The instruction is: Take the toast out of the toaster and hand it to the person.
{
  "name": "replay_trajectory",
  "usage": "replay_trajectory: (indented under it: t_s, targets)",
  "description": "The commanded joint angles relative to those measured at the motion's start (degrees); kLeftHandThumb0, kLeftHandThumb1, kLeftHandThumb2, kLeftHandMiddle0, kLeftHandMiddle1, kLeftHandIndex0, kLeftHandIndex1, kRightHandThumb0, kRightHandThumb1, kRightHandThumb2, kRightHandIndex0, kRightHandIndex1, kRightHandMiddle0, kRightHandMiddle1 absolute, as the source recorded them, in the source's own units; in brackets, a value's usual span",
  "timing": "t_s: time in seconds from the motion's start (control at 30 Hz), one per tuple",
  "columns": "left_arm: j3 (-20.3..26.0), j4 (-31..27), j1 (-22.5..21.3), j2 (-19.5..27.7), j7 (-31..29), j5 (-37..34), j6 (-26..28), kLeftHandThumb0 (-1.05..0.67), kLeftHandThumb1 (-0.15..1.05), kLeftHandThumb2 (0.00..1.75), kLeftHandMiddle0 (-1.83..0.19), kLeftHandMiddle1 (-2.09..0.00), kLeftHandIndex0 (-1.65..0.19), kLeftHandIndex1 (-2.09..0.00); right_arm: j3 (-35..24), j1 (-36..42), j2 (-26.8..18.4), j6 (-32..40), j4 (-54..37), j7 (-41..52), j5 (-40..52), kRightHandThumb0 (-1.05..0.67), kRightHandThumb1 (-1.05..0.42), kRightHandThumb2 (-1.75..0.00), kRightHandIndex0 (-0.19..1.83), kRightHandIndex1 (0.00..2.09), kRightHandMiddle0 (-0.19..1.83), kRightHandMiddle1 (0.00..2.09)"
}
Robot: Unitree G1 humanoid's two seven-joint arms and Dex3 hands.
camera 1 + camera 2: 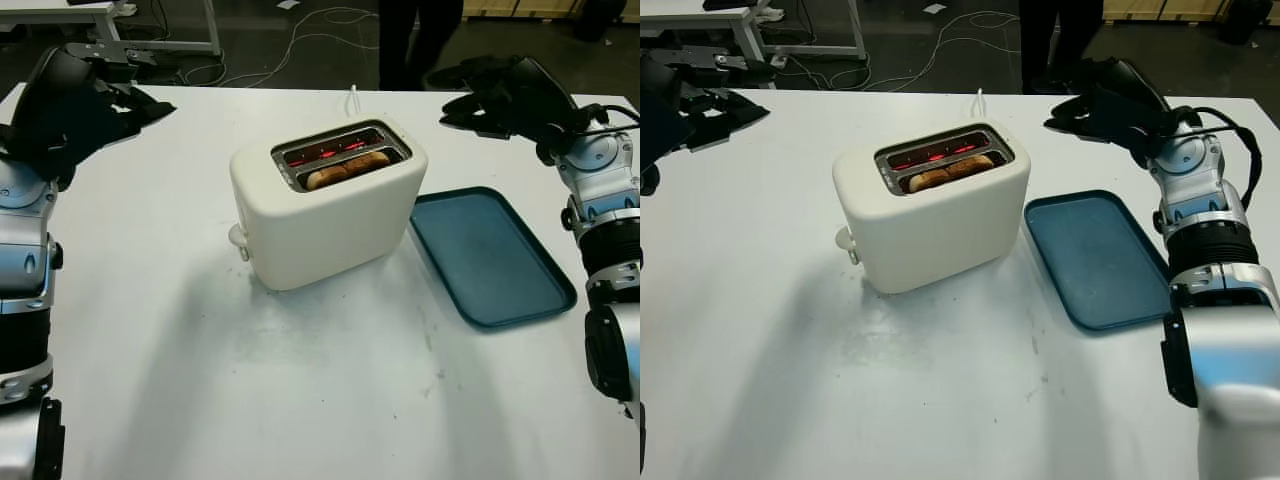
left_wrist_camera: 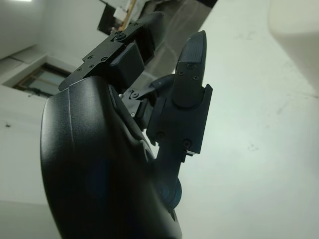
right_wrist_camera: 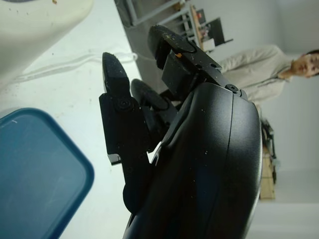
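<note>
A cream toaster (image 1: 330, 205) stands mid-table, its elements glowing red. A browned slice of toast (image 1: 347, 168) sits low in the slot nearer me; the farther slot holds nothing I can see. My left hand (image 1: 120, 108) hangs open above the table's far left, well away from the toaster. Open as well, my right hand (image 1: 478, 98) hovers at the far right, above the table beyond the tray. A person (image 3: 264, 74) in a light top stands past the table's far edge, dark trouser legs (image 1: 415, 40) showing.
A dark teal tray (image 1: 490, 255) lies flat just right of the toaster. The toaster's white cord (image 1: 353, 100) runs back off the far edge. Desk frames and floor cables (image 1: 300, 35) lie behind the table.
</note>
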Motion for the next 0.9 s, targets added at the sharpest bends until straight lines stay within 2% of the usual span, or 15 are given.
replay_trajectory:
  t_s: [0.0, 0.27, 0.4, 0.7, 0.87]
  targets:
    - [-0.56, -0.81, -0.21, 0.96, -0.2, 0.85, -0.26, -0.38, 0.92, 0.04, -0.59, -0.93, -0.83, -0.18, 0.49, 0.21, -0.78, 0.01, -1.6, 0.4, -0.44, -0.32, -0.92, -0.09, 0.71, 0.19, 0.71, 0.0]
    - [-0.28, -2.77, -0.38, -0.22, -0.76, -0.39, 2.86, -0.35, 0.92, 0.04, -0.55, -0.94, -0.8, -0.18, 1.15, 1.43, -0.93, 1.75, -4.08, 0.01, -1.31, -0.33, -0.92, -0.07, 0.76, 0.18, 0.74, 0.01]
    - [-0.16, -2.99, -0.16, -0.6, -0.73, -0.69, 2.26, -0.34, 0.92, 0.05, -0.54, -0.97, -0.8, -0.19, 1.44, 1.74, -1.0, 1.8, -4.51, -0.42, -2.25, -0.34, -0.92, -0.06, 0.81, 0.19, 0.75, 0.01]
    - [-0.84, -4.15, 0.63, 0.57, -1.13, 0.57, 0.64, -0.37, 0.91, 0.06, -0.54, -1.01, -0.79, -0.22, 0.1, 3.46, -0.95, 3.41, -8.29, 0.42, -0.71, -0.36, -0.92, -0.1, 0.72, 0.11, 0.69, 0.0]
    - [-0.78, -5.12, 0.21, 0.25, -1.42, 0.39, 2.38, -0.32, 0.91, 0.06, -0.53, -1.0, -0.78, -0.23, -0.22, 3.88, -1.08, 4.35, -9.99, 0.8, -0.37, -0.37, -0.92, -0.11, 0.72, 0.09, 0.67, 0.0]
